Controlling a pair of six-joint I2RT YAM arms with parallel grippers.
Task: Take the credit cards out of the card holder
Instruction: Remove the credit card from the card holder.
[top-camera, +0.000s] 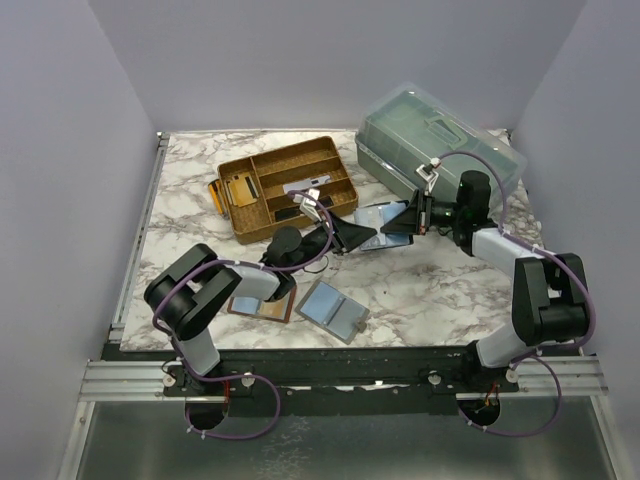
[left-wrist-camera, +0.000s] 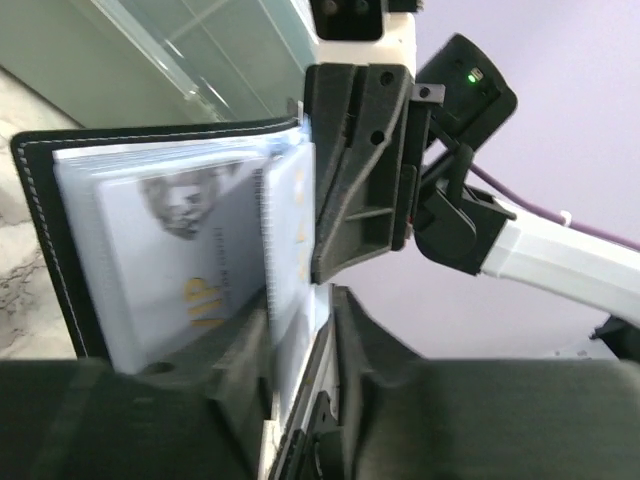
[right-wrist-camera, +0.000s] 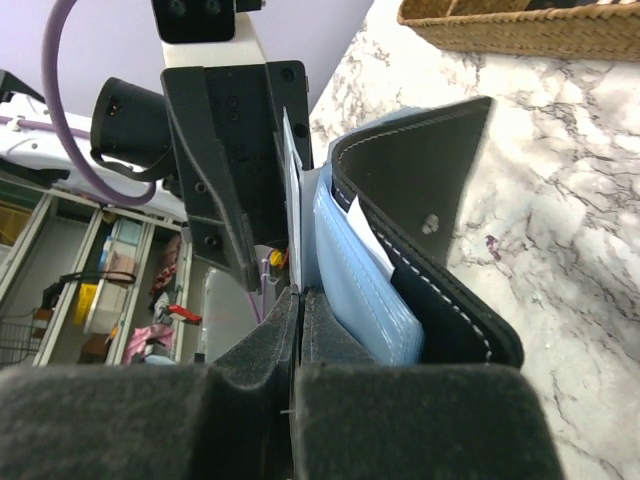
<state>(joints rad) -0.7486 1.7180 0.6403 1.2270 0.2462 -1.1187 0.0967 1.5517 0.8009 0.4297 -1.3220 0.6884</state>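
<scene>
Right end effector (right-wrist-camera: 298, 300) pinched on holder's pages, frame centre; left end effector's (left-wrist-camera: 300, 340) hold on holder (right-wrist-camera: 430, 170) unclear; risk: loose holder dragged along.

Top view looks down, wrist views close, seemingly sharing card holder (right-wrist-camera: 450, 200)

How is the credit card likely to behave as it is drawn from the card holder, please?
Still in its sleeve, the credit card looks thin and flat: probably light, stiff, flexing slightly. Its smooth face may slip. The card holder is a soft-looking stitched bifold, so it will likely flop and follow the pull.
</scene>
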